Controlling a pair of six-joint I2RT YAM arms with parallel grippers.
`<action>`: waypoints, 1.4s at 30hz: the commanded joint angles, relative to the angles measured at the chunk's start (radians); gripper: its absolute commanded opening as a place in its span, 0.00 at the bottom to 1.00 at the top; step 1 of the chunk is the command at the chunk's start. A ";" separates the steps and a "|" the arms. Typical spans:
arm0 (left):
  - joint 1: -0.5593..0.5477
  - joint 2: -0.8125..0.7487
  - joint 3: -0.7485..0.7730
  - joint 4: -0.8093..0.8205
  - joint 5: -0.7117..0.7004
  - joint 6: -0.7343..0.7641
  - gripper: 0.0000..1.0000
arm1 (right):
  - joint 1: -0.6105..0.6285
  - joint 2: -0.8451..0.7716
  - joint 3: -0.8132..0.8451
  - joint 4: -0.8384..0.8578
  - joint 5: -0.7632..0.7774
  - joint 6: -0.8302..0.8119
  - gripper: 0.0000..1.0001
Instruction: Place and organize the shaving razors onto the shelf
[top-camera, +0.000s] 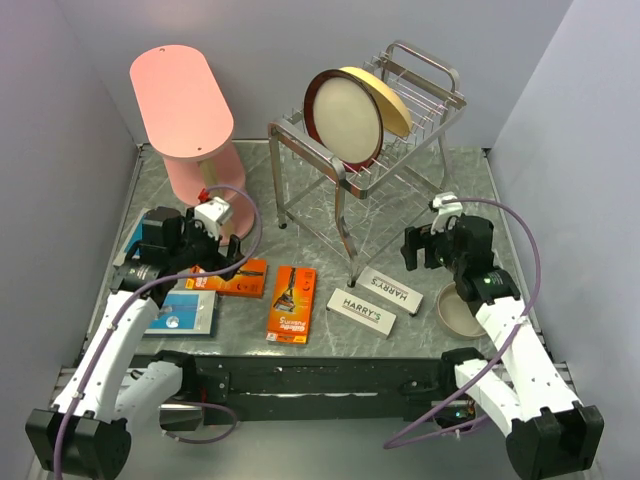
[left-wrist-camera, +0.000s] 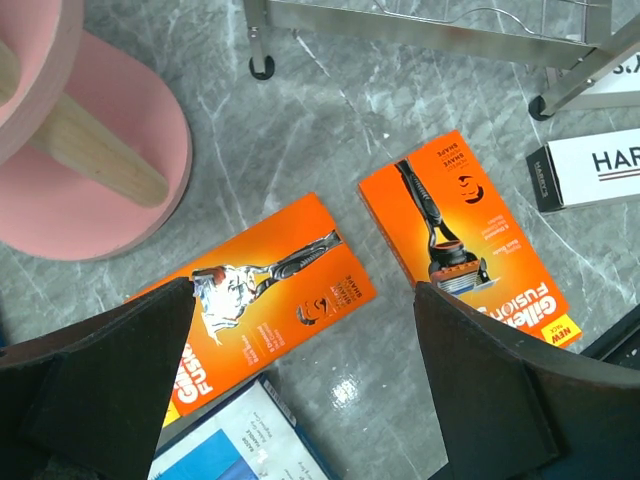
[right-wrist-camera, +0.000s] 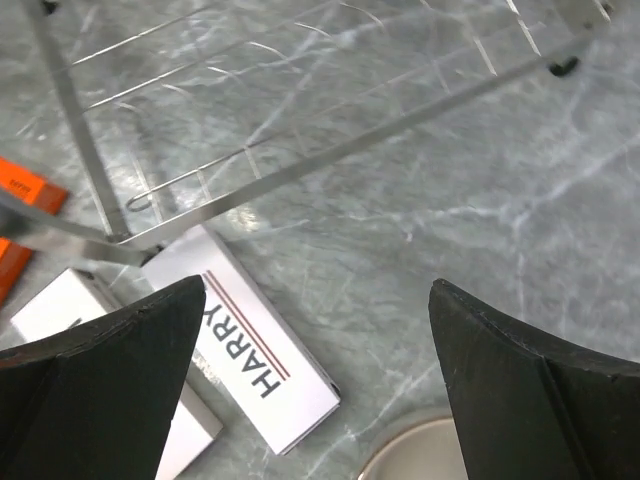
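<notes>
Grey marbled tabletop sat boxed in by pale lilac walls. Above it the left gripper hung wide open and empty over two orange razor cards, with the pink oval-topped shelf beyond its left finger. The right gripper gaped empty too, a white HARRY'S box lying by its left finger.

At far left of tabletop, shelf; right of it, wire rack holding plates. Nearer: two card packs side by side, then two long boxes, bowl rightmost.
</notes>
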 joint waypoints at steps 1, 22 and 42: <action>-0.029 0.020 0.066 0.013 0.034 0.023 0.97 | -0.023 -0.038 0.003 0.075 0.137 0.075 1.00; -0.453 0.220 0.319 0.318 -0.066 -0.175 0.97 | -0.422 0.583 0.546 0.375 -0.427 0.208 1.00; -0.491 0.232 0.232 0.425 -0.418 -0.205 0.98 | -0.396 1.076 0.849 0.569 -0.427 0.074 0.94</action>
